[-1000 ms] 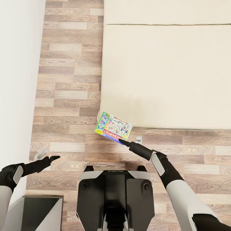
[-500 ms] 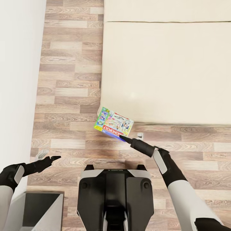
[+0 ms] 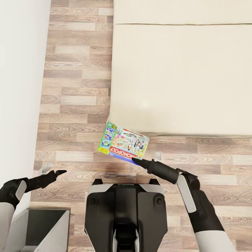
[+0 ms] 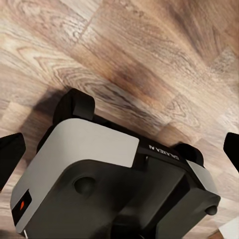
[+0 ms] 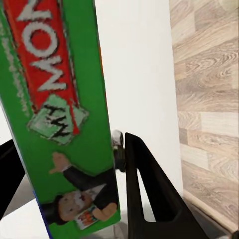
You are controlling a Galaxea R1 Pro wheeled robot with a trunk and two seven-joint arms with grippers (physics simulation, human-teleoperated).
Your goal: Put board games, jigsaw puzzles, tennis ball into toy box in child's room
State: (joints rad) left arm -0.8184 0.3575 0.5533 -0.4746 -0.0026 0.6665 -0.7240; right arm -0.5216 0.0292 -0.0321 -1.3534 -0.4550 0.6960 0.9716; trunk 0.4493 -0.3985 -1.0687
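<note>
- A Monopoly board game is clamped by the right gripper at its near edge, so the box is held up off the wood-plank floor, just off the near left corner of the bed.
- In the right wrist view the box is seen edge-on, green side with the red logo strip, and one dark finger is pressed right against it.
- The left gripper is held out low over the floor beside the white wall. Its fingertips are seen far apart at the two edges of the left wrist view, with nothing between them.
- The robot's own base is what's looked down on between those fingers, grey and black on the planks.
- The beige mattress is split by a seam into two parts, and nothing can be seen lying on it.
</note>
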